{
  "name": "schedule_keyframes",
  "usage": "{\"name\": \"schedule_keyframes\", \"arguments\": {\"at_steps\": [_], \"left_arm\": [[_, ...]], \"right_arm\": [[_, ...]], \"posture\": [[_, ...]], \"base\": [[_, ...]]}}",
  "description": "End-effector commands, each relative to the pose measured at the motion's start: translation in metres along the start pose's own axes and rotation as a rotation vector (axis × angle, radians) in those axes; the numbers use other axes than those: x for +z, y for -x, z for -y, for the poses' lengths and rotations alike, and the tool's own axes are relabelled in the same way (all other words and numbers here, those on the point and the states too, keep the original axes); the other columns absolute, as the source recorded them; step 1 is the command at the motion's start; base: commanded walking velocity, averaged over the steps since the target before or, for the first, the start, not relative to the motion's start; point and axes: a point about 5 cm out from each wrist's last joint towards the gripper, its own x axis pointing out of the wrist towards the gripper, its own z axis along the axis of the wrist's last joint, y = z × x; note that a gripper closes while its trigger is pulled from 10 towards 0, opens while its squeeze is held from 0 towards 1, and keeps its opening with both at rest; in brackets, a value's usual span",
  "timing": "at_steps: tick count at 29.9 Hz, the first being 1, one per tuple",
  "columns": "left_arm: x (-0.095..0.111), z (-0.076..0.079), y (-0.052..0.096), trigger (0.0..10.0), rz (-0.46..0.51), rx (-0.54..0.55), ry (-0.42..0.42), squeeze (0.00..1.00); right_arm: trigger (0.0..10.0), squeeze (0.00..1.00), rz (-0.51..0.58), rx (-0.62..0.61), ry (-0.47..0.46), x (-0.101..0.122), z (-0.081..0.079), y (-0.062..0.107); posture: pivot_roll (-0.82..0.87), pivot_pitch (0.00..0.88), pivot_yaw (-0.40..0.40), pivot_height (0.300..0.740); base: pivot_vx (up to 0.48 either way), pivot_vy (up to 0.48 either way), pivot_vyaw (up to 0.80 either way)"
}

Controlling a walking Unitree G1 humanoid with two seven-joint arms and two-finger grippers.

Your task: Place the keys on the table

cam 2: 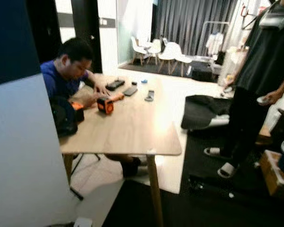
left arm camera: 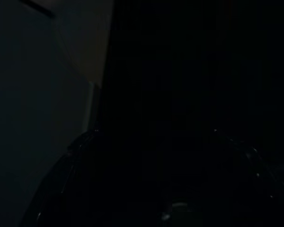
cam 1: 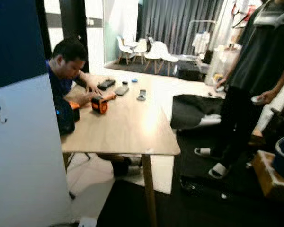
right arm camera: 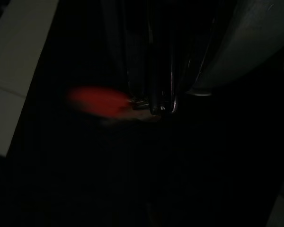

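A: Surface?
B: One light wooden table (cam 1: pixel 132 127), far end bearing an orange-and-black box (cam 1: pixel 100 104), dark flat devices (cam 1: pixel 121 90) and a seated person (cam 1: pixel 66 71) leaning over it.
A: Room?
B: White chairs (cam 1: pixel 156 52), grey curtains (cam 1: pixel 180 19), a standing person (cam 2: pixel 260 80) to the right, black mat (cam 1: pixel 199 198) underfoot.
A: Keys?
B: Right wrist view, very dark: a red tag (right arm camera: pixel 97 100) beside thin metal pieces (right arm camera: pixel 156 101), apparently the keys, hanging at the right gripper (right arm camera: pixel 154 71). Whether it clamps them, cannot tell. Left gripper: too dark to tell.
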Motion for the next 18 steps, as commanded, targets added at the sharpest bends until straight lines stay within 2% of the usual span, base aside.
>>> {"name": "schedule_keyframes", "arguments": {"at_steps": [1,18], "left_arm": [[0.0033,0.0003,-0.0010,10.0,0.007,0.002,0.000,0.00],[0.0005,-0.0011,-0.0001,10.0,0.005,0.023,0.032,0.00]], "right_arm": [[10.0,0.00,0.005,-0.001,0.006,0.0006,0.0022,0.0004],[10.0,0.00,0.014,0.010,0.014,0.0030,0.0006,-0.0003]], "posture": [[0.07,0.000,-0.013,0.740],[0.07,0.000,-0.018,0.740]], "base": [[0.000,0.000,0.00],[0.000,0.000,0.00]]}}
